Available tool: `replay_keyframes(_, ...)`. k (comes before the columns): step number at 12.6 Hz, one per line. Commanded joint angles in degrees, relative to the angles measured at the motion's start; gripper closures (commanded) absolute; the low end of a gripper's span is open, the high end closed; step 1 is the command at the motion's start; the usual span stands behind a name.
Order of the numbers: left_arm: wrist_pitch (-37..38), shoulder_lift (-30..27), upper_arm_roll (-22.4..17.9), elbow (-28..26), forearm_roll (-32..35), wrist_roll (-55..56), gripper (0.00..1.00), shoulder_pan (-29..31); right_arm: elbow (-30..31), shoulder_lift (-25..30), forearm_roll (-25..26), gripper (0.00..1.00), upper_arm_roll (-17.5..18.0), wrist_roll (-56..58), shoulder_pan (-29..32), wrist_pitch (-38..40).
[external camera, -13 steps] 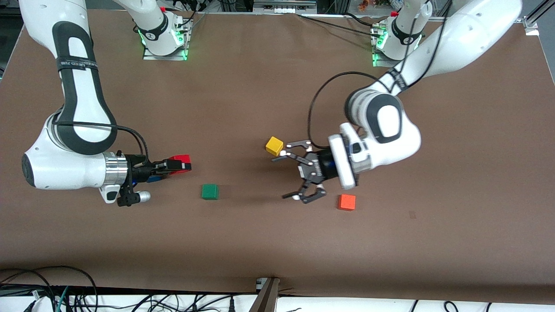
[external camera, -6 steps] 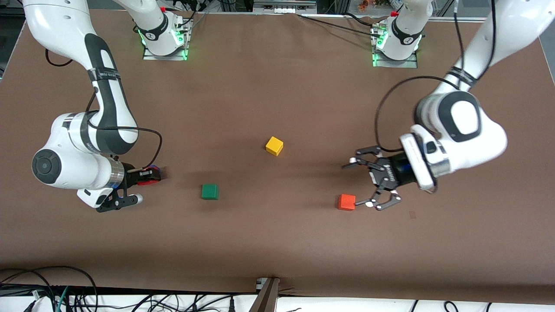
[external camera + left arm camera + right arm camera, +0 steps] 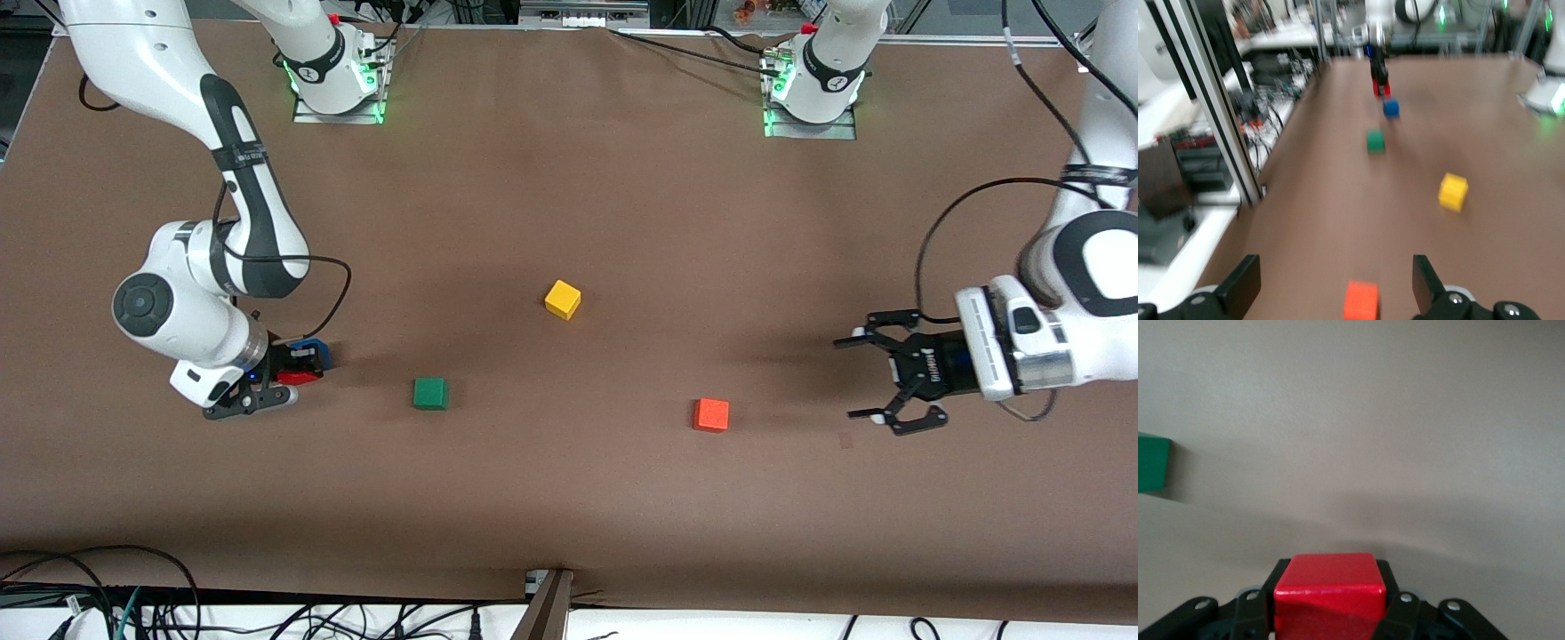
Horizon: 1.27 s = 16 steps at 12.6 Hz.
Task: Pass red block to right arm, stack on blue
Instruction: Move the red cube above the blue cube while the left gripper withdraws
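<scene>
The red block [image 3: 298, 377] is sitting pinched between the jaws of the right gripper [image 3: 300, 366], low over the counter [image 3: 569, 498] at the right arm's end. In the right wrist view its top face [image 3: 1331, 587] is filling the gap between the black fingers, which are pressing on its two sides. The blue cube [image 3: 313, 349] is lying below the raised red block, a little farther from the front camera; the front view is not showing whether the two are touching, and the red block is not resting on top of the blue one. The right arm [image 3: 222, 258] is bending down from its base to this spot, its white wrist hiding part of the gripper.

A green cube [image 3: 430, 393] is lying on the counter near the red block, toward the left arm's end. A yellow cube [image 3: 563, 300] is sitting around the middle of the counter, farther from the front camera than the green one. An orange cube [image 3: 711, 414] is lying nearer the left arm's end — roughly level with the green cube.

The left gripper [image 3: 880, 378] is hanging high over bare counter toward the left arm's end, well apart from the orange cube, its claw jaws spread wide and holding nothing.
</scene>
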State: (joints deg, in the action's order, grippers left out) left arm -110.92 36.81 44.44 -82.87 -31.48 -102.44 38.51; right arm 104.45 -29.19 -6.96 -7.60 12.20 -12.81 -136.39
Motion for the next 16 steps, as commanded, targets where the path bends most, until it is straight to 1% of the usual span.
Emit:
replay_keyframes(1,5.61,-1.56,-1.98,2.71,7.91,5.39,0.0,0.24,9.79,5.97,1.5,0.79,-0.31,0.54,-0.55,-6.94)
replay_keyframes(3,6.76,-2.61,-2.6,2.89,12.55,8.29,0.0,1.39,12.7,7.03,2.39,0.78,-0.31,0.8,-0.55,-9.75)
replay_keyframes(5,8.52,-5.77,-3.21,3.59,18.88,13.82,0.0,1.48,14.81,7.3,3.17,0.78,-0.31,2.38,-0.55,-12.57)
replay_keyframes(7,10.19,-9.28,-3.13,3.59,23.81,20.49,0.0,1.39,16.31,7.21,3.44,0.78,-0.31,3.35,-0.55,-15.03)
replay_keyframes(8,10.8,-11.04,-3.04,3.59,25.75,23.83,0.0,1.31,16.49,6.86,3.35,0.76,-0.39,5.7,-0.46,-16.26)
replay_keyframes(10,12.12,-13.77,-2.87,3.42,27.34,29.2,0.0,0.78,16.67,6.25,3.35,0.76,-0.48,6.61,-0.03,-17.06)
replay_keyframes(11,13.35,-14.13,-2.26,3.59,28.31,31.4,0.0,0.78,16.67,6.16,3.35,0.76,-0.48,6.69,-0.02,-17.06)
replay_keyframes(12,13.79,-16.57,-2.6,3.42,29.01,33.6,0.0,0.34,16.58,6.16,3.35,0.76,-0.48,6.69,0.06,-17.06)
replay_keyframes(13,14.5,-18.33,-2.95,2.98,29.8,36.49,0.0,-1.49,16.58,6.07,3.35,0.76,-0.48,6.69,0.06,-17.15)
replay_keyframes(15,18.53,-20.97,-3.65,3.33,31.3,45.35,0.0,-4.39,16.49,5.54,3.18,0.76,-0.48,6.08,0.15,-17.33)
replay_keyframes(16,19.94,-22.46,-5.22,3.42,31.3,50.71,0.0,-7.19,16.49,5.37,3.0,0.76,-0.4,5.56,0.15,-17.33)
